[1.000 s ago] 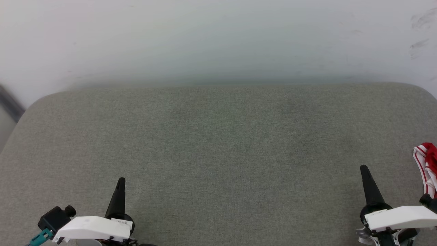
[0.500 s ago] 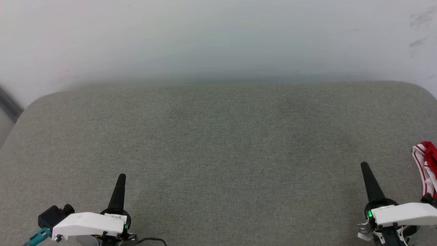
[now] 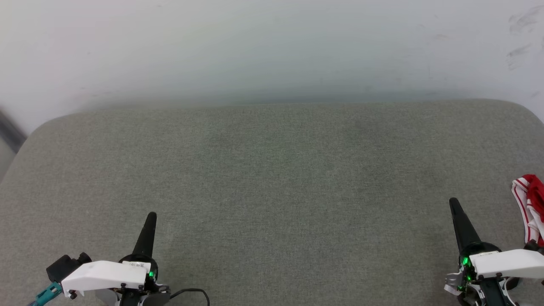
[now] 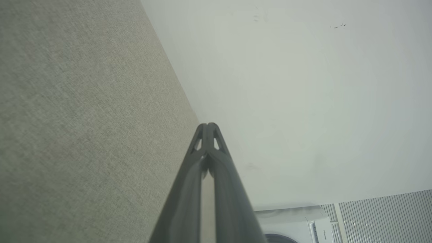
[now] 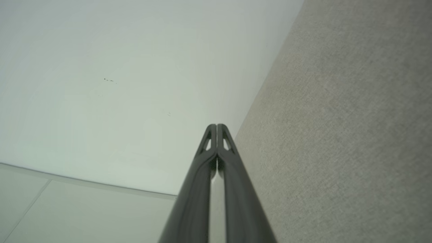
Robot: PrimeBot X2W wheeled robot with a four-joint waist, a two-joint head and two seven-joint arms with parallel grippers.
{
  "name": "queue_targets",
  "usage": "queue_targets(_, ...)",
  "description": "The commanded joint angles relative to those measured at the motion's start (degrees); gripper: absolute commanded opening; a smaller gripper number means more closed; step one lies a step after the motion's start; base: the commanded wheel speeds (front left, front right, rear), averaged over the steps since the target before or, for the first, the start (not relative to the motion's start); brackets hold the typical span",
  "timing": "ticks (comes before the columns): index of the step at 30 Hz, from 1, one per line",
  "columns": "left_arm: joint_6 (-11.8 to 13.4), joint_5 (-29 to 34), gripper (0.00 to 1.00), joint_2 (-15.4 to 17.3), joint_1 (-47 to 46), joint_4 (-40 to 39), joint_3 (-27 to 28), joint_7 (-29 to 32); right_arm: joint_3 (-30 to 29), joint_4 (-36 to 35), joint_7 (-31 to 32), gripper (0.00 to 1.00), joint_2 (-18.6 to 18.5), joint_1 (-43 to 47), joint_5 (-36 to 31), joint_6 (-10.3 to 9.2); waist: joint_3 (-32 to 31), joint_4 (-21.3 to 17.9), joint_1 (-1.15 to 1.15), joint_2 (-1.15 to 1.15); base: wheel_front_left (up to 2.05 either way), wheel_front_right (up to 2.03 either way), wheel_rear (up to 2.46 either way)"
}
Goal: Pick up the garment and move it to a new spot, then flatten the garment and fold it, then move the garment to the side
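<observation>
The garment (image 3: 531, 206) is lying bunched at the right edge of the grey cushion (image 3: 272, 178); the left gripper (image 3: 150, 217) and right gripper (image 3: 454, 203) are sitting clenched, grasping nothing; pick-up, flattening, folding and setting aside all seem to be waiting.

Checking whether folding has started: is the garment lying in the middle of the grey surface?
No, the garment shows bunched at the far right edge of the grey surface, right of the right end effector.
</observation>
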Motion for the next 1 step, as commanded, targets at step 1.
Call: queue_targets(1,-0.31,-1.18,0.00,0.11,-1.32,-0.14,0.23,0.31,-0.23,-0.10,0.34,0.00,0.19,-1.01,1.27,-0.01,0.01,-0.02,0.00,0.00,0.00,0.00,0.00)
